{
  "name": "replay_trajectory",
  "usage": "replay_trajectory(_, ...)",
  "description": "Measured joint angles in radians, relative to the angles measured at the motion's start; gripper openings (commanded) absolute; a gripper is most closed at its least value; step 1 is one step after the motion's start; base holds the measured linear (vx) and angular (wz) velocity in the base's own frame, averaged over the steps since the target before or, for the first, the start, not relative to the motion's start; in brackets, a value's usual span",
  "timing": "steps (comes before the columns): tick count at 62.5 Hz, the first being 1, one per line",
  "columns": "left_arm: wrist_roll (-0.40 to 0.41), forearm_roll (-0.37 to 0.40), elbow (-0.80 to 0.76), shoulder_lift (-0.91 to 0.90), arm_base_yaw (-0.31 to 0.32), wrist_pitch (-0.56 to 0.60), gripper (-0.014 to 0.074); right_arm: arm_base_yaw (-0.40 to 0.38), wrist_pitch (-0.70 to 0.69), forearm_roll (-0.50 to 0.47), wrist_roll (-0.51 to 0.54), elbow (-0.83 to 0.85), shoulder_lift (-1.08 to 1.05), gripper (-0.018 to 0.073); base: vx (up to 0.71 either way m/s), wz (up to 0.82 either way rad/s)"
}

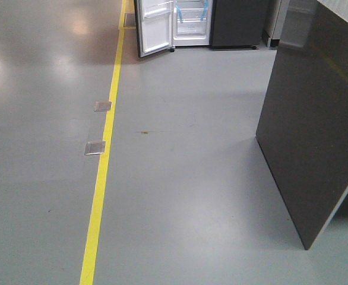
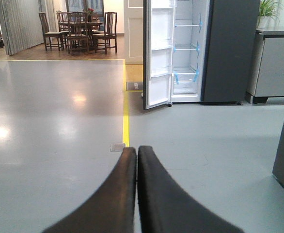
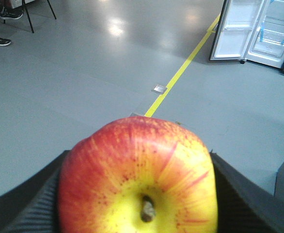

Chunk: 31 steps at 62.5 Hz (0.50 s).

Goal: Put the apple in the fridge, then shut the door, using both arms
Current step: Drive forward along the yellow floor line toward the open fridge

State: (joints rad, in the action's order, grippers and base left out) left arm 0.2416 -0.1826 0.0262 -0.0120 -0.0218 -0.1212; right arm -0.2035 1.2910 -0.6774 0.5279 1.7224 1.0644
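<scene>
Sitting between ribbed dark fingers (image 3: 30,208) — red-streaked apple (image 3: 137,174), yellow around its stem.

Bright overhead light, pale glare patches on the glossy floor (image 2: 59,111), white glow inside the fridge (image 2: 185,48)

Grey floor (image 1: 192,178): yellow line (image 1: 103,160) runs forward just left of the left gripper (image 2: 136,148), near plate (image 1: 95,147) and far plate (image 1: 103,105) beside it; fridge (image 2: 229,53) stands far ahead, dark panel (image 1: 316,130) ahead to the right.
</scene>
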Motion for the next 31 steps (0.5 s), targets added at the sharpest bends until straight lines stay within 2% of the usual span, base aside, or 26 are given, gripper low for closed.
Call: replay_trajectory(31,0.0,0.0,0.0,0.0,0.0,0.0,-0.0006,0.0,0.0,0.0,0.0,0.0,0.0,-0.0006,0.22,0.04)
